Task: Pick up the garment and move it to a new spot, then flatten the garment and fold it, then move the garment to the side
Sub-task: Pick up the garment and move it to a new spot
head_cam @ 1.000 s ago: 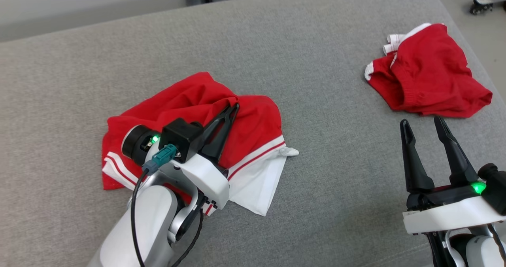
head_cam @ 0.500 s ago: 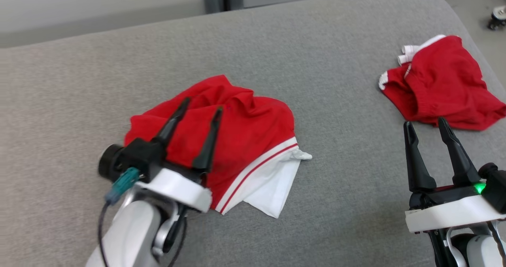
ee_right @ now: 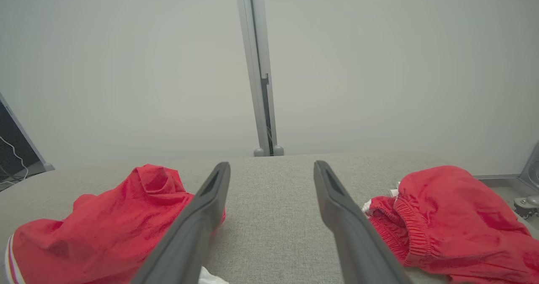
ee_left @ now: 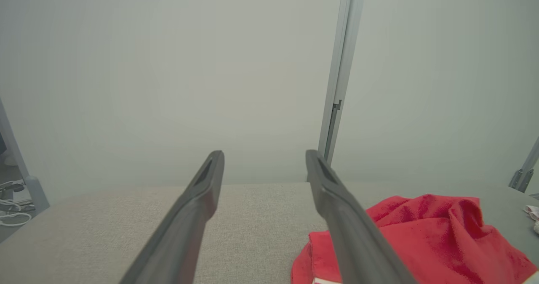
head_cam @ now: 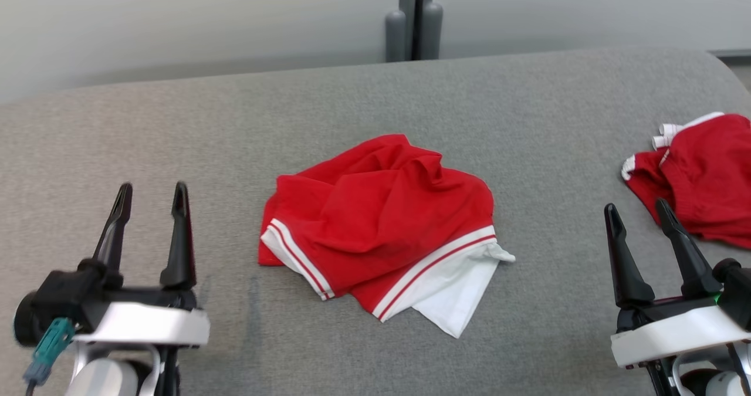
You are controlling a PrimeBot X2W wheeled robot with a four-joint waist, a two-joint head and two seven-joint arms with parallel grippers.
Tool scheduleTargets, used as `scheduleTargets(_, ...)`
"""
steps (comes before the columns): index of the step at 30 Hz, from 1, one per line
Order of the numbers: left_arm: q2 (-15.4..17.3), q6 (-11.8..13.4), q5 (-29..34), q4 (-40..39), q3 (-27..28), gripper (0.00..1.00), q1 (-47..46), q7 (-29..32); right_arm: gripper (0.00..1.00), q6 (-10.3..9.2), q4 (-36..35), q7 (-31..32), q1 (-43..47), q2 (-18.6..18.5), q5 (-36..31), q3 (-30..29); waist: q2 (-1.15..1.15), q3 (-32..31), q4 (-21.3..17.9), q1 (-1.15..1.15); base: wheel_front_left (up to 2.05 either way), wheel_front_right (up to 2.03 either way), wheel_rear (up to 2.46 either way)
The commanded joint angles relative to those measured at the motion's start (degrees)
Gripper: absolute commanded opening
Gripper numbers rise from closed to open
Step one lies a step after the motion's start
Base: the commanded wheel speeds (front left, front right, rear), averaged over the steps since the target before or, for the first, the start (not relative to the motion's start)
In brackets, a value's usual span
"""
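Jaws of the left gripper (head_cam: 152,188) stand spread with nothing between them, and the right gripper (head_cam: 636,206) is spread and empty in the same way. In the head view both sit low, one at each bottom corner, fingers pointing up the picture. The garment (head_cam: 381,220), red with white stripes on its hems, lies crumpled near the middle of the grey cushion (head_cam: 176,120). It is to the right of the left gripper and apart from it, with a strip of bare cloth between. A second red garment (head_cam: 704,179) lies at the far right, just beyond the right gripper. One fingertip overlaps its lower edge in the head view, and I cannot tell if it touches. This second piece is cut off by the right border, so I do not see its full shape. On the garment a white flap comes out at the lower right corner, and the folds hide how the layers lie under it; what kind of clothing it is I cannot say. Behind the cushion I see a pale wall with a grey post (head_cam: 415,20). The left wrist view shows some white cables (ee_left: 12,216) on the floor past the left end. The cushion's back edge runs along the wall and rounds off at the upper right. Open cloth remains in front of the left gripper and between the two red pieces.
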Motion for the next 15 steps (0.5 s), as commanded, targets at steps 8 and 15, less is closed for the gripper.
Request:
scheduleTargets(8, 2.76, 1.10, -1.42, -2.74, 1.88, 1.00, 8.82, 1.15, 1.00, 0.02, -1.38, 2.15, 3.25, -0.96, -0.26, -0.52, 0.00, -4.74, 2.73, 0.00, 0.00, 0.00, 0.00)
scheduleTargets(15, 2.65, 2.08, -1.75, -4.78, 0.45, 1.00, 14.11, 3.27, 1.00, 0.02, -2.25, 3.89, 6.79, -1.43, 0.34, -0.70, 0.00, -8.51, 2.89, 0.00, 0.00, 0.00, 0.00)
